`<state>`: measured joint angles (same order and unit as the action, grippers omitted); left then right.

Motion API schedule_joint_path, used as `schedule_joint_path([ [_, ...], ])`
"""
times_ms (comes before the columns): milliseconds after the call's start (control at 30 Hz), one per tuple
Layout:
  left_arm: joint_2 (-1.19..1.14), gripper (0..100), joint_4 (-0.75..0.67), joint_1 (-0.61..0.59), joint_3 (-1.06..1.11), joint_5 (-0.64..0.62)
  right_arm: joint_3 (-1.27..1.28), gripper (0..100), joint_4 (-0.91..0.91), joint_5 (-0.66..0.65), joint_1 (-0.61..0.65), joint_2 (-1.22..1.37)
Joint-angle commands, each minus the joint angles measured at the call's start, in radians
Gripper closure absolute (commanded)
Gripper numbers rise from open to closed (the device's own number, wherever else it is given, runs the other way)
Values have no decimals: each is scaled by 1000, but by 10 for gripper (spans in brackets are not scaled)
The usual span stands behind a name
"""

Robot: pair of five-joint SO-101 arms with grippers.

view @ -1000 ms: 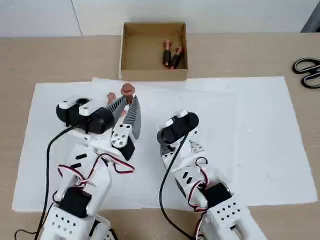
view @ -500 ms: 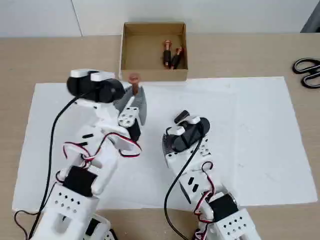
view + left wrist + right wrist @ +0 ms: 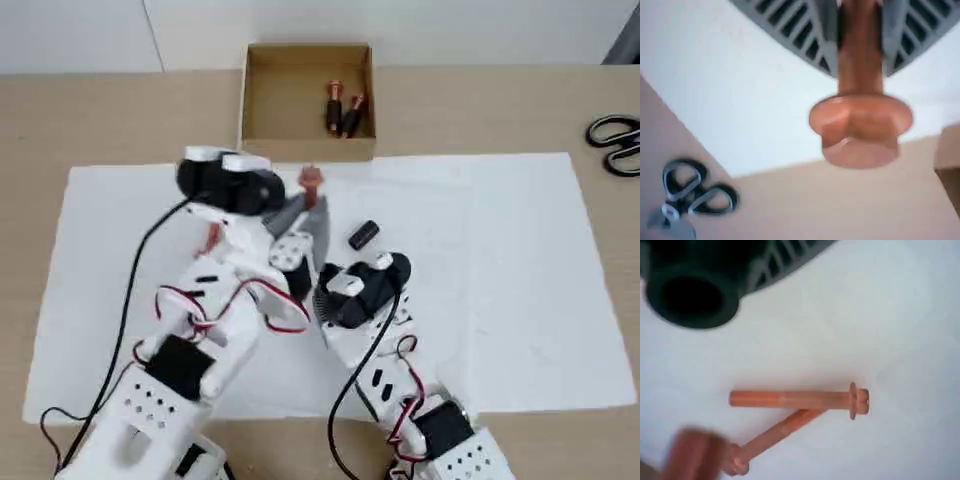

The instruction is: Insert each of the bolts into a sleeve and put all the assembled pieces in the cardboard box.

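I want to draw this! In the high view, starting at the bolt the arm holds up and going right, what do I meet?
Held bolt → black sleeve → scissors. The cardboard box is behind the bolt, so I skip it.

No print, label or number can be read; the cardboard box (image 3: pixel 256 100) shows plain walls.

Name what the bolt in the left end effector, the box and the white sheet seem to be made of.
The bolt: probably metal, copper-coloured, smooth with a soft sheen; possibly only coated. The box: brown cardboard, matte, with thin flat walls. The sheet: likely paper, white, thin, lying flat.
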<state>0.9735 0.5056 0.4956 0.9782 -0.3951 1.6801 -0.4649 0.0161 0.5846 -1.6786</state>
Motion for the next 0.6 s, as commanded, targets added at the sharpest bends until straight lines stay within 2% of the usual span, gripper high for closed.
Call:
schedule_joint_path([
  [0, 11, 995, -2, 11, -5, -6, 5, 995, 25, 6, 5, -28],
  [567, 11, 995, -25, 14, 41, -25, 2, 995, 25, 11, 5, -30],
])
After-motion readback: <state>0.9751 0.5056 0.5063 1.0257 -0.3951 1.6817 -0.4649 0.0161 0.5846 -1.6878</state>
